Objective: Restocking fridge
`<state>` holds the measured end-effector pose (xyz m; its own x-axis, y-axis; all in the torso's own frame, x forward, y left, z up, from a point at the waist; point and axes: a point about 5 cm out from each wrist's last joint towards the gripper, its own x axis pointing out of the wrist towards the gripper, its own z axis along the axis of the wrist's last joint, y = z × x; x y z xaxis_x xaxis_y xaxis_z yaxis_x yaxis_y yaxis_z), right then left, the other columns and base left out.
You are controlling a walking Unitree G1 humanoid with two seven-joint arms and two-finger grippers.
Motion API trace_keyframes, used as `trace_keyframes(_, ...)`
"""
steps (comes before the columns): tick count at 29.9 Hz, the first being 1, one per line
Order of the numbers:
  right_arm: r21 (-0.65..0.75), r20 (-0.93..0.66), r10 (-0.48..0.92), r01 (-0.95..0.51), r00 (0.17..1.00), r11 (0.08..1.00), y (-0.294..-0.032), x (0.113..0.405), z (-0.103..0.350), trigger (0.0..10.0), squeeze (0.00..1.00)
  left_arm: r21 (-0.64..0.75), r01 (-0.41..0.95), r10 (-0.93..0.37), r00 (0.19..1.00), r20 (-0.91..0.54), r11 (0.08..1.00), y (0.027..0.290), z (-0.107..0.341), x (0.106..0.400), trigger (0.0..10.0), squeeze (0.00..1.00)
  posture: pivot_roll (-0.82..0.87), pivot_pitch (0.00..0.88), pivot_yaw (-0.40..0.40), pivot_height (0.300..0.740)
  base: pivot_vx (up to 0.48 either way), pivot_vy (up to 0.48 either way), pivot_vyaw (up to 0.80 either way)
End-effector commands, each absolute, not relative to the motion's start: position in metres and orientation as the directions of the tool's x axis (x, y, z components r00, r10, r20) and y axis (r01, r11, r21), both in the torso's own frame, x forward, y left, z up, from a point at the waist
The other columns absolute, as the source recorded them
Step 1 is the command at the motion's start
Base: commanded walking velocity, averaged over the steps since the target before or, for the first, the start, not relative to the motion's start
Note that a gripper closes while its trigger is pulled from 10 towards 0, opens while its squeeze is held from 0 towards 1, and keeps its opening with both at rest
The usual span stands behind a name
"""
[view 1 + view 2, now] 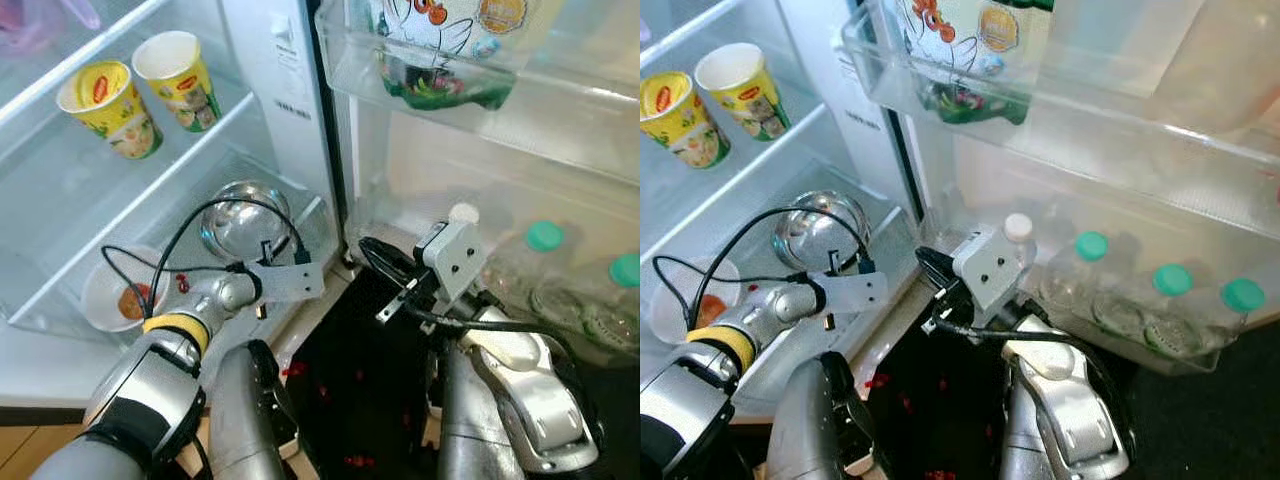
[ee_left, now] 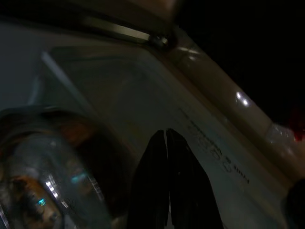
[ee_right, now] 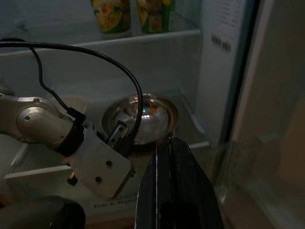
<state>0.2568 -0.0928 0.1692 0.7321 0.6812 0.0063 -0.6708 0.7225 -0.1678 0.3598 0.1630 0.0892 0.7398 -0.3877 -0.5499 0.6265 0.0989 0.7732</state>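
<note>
**Inspector:** State of the fridge?

**Assistant:** Open. Two noodle cups (image 1: pixel 140 90) stand on the far left shelf. On the shelf below sit a covered steel bowl (image 1: pixel 243 217) and, left of it, a small white bowl (image 1: pixel 118 297) with something orange inside. The door bin (image 1: pixel 1200 355) on the right holds bottles, three with green caps (image 1: pixel 1090 245) and one with a white cap (image 1: pixel 1018 227).

**Inspector:** Grippers?

**Assistant:** The left gripper (image 2: pixel 167 181) is near the steel bowl at the lower shelf's front edge, its fingers pressed together and holding nothing. The right gripper (image 3: pixel 169 186) hangs between the shelves and the door, just beside the white-capped bottle, fingers likewise together and empty.

**Inspector:** Step in hand?

**Assistant:** My judgement: between placements. Nothing is carried, so an item appears set down and the arms idle.

**Inspector:** Next move?

**Assistant:** Probably draw both arms clear without catching the left wrist cable (image 1: pixel 200 225) on the shelf edge, then fetch the next item.
</note>
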Motion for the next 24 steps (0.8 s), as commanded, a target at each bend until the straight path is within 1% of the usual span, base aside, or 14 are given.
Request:
trace_keyframes(1, -0.151, -0.003, 0.677, -0.669, 0.736, 0.727, -0.096, 0.251, 0.170, 10.0, 0.00, 0.718, 0.694, -0.360, 0.683, -0.635, 0.050, 0.164, 0.080, 0.355, 10.0, 0.00, -0.25, 0.468, 0.127, 0.416, 0.000, 0.000, 0.00)
trace_keyframes(3, -0.151, -0.008, 0.672, -0.665, 0.740, 0.731, -0.098, 0.249, 0.170, 10.0, 0.00, 0.696, 0.717, -0.368, 0.657, -0.658, 0.037, 0.162, 0.082, 0.357, 10.0, 0.00, -0.25, 0.472, 0.127, 0.416, 0.000, 0.000, 0.00)
trace_keyframes(6, -0.151, -0.010, 0.670, -0.664, 0.742, 0.733, -0.098, 0.249, 0.170, 10.0, 0.00, 0.708, 0.705, -0.372, 0.665, -0.648, 0.029, 0.159, 0.086, 0.359, 10.0, 0.00, -0.25, 0.477, 0.127, 0.416, 0.000, 0.000, 0.00)
trace_keyframes(7, -0.150, -0.012, 0.669, -0.663, 0.743, 0.734, -0.099, 0.248, 0.170, 10.0, 0.00, 0.723, 0.690, -0.373, 0.676, -0.635, 0.020, 0.158, 0.088, 0.361, 10.0, 0.00, -0.25, 0.477, 0.127, 0.416, 0.000, 0.000, 0.00)
trace_keyframes(9, -0.146, -0.020, 0.665, -0.660, 0.747, 0.737, -0.100, 0.246, 0.170, 10.0, 0.00, 0.778, 0.628, -0.347, 0.728, -0.591, -0.007, 0.158, 0.095, 0.366, 10.0, 0.00, -0.25, 0.485, 0.127, 0.416, 0.000, 0.000, 0.00)
trace_keyframes(10, -0.146, -0.020, 0.665, -0.660, 0.747, 0.737, -0.100, 0.246, 0.170, 10.0, 0.00, 0.778, 0.628, -0.347, 0.728, -0.591, -0.007, 0.158, 0.095, 0.366, 10.0, 0.00, -0.25, 0.485, 0.127, 0.416, 0.000, 0.000, 0.00)
trace_keyframes(13, -0.139, -0.030, 0.660, -0.657, 0.751, 0.741, -0.101, 0.242, 0.171, 10.0, 0.00, 0.838, 0.531, -0.263, 0.797, -0.544, -0.126, 0.166, 0.100, 0.372, 10.0, 0.00, -0.25, 0.496, 0.126, 0.416, 0.000, 0.000, 0.00)
trace_keyframes(14, -0.138, -0.033, 0.657, -0.655, 0.753, 0.743, -0.102, 0.241, 0.171, 10.0, 0.00, 0.872, 0.462, -0.222, 0.844, -0.489, -0.163, 0.170, 0.106, 0.377, 10.0, 0.00, -0.25, 0.499, 0.125, 0.416, 0.000, 0.000, 0.00)
trace_keyframes(15, -0.138, -0.033, 0.657, -0.655, 0.753, 0.743, -0.102, 0.241, 0.171, 10.0, 0.00, 0.872, 0.462, -0.222, 0.844, -0.489, -0.163, 0.170, 0.106, 0.377, 10.0, 0.00, -0.25, 0.499, 0.125, 0.416, 0.000, 0.000, 0.00)
trace_keyframes(16, -0.137, -0.034, 0.656, -0.653, 0.754, 0.745, -0.102, 0.241, 0.171, 10.0, 0.00, 0.895, 0.404, -0.191, 0.879, -0.437, -0.190, 0.174, 0.112, 0.381, 10.0, 0.00, -0.26, 0.501, 0.124, 0.416, 0.000, 0.000, 0.00)
trace_keyframes(18, -0.137, -0.034, 0.656, -0.653, 0.754, 0.745, -0.102, 0.241, 0.171, 10.0, 0.00, 0.895, 0.404, -0.191, 0.879, -0.437, -0.190, 0.174, 0.112, 0.381, 10.0, 0.00, -0.26, 0.501, 0.124, 0.416, 0.000, 0.000, 0.00)
trace_keyframes(20, -0.136, -0.040, 0.649, -0.648, 0.760, 0.750, -0.104, 0.241, 0.171, 10.0, 0.00, 0.946, 0.237, -0.141, 0.952, -0.271, -0.220, 0.184, 0.137, 0.392, 10.0, 0.00, -0.26, 0.501, 0.123, 0.416, 0.000, 0.000, 0.00)
trace_keyframes(23, -0.136, -0.043, 0.643, -0.642, 0.765, 0.755, -0.106, 0.242, 0.172, 10.0, 0.00, 0.966, 0.109, -0.135, 0.980, -0.144, -0.235, 0.188, 0.155, 0.398, 10.0, 0.00, -0.26, 0.497, 0.126, 0.416, 0.000, 0.000, 0.00)
trace_keyframes(24, -0.136, -0.043, 0.643, -0.642, 0.765, 0.755, -0.106, 0.242, 0.172, 10.0, 0.00, 0.966, 0.109, -0.135, 0.980, -0.144, -0.235, 0.188, 0.155, 0.398, 10.0, 0.00, -0.26, 0.497, 0.126, 0.416, 0.000, 0.000, 0.00)
